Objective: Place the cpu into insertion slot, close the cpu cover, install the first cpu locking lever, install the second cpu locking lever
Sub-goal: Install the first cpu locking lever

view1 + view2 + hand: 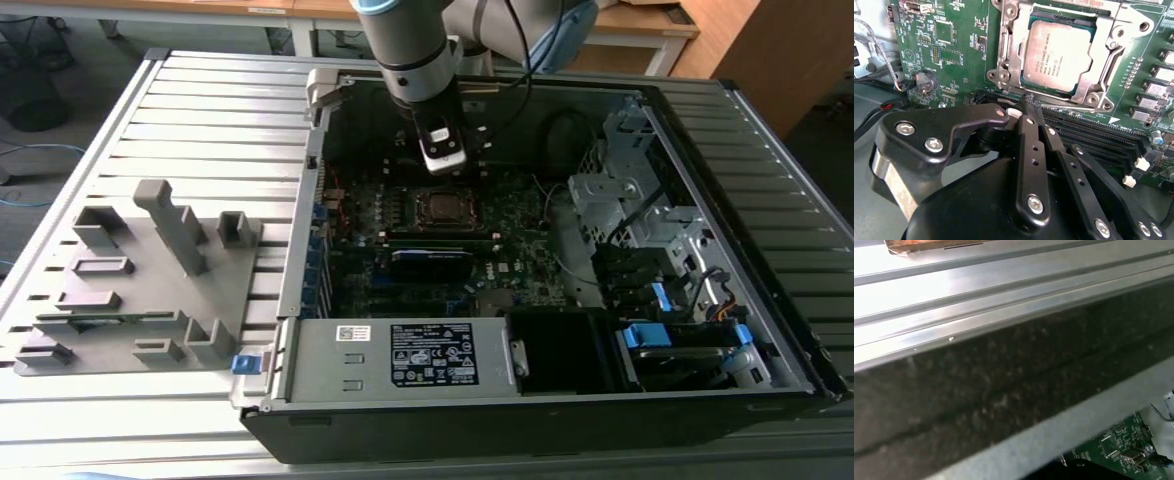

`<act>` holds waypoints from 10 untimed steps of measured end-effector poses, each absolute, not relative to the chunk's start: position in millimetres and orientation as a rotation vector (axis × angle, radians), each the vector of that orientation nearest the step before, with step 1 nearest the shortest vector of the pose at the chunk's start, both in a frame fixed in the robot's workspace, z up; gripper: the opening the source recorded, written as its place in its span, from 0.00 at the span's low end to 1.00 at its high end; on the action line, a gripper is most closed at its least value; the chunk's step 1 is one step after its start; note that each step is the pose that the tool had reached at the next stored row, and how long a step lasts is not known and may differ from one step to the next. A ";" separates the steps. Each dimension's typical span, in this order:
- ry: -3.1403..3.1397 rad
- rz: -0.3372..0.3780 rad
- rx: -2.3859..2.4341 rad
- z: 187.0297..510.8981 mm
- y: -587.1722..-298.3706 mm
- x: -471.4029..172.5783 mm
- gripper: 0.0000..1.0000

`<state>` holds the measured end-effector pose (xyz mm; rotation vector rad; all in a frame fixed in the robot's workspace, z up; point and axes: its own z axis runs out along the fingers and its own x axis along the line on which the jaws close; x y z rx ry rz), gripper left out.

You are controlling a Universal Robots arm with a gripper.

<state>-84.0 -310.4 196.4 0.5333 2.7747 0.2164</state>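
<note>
1. The open computer case (534,430) on the ribbed table (107,120) holds a green board (954,40). The chip (1056,52) lies in its socket (1004,55), with the metal cover (1089,89) down over its edges.
2. The chip's top and the label (434,355) on the grey box (320,365) bear print I cannot read.
3. The gripper (1028,106) hangs just beside the socket, fingers closed together with nothing between them. Its body hides the board behind it.

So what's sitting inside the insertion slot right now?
The cpu lies flat in the insertion slot, with the cpu cover framing its edges. The slot's contacts underneath cannot be seen, because the chip covers them.
</note>
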 end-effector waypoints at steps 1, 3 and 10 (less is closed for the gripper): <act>2.774 0.216 0.535 196.3 -310.3 -84.0 0.11; 2.772 0.215 0.542 196.3 -309.1 -84.0 0.11; 2.766 0.211 0.570 196.2 -303.0 -83.3 0.11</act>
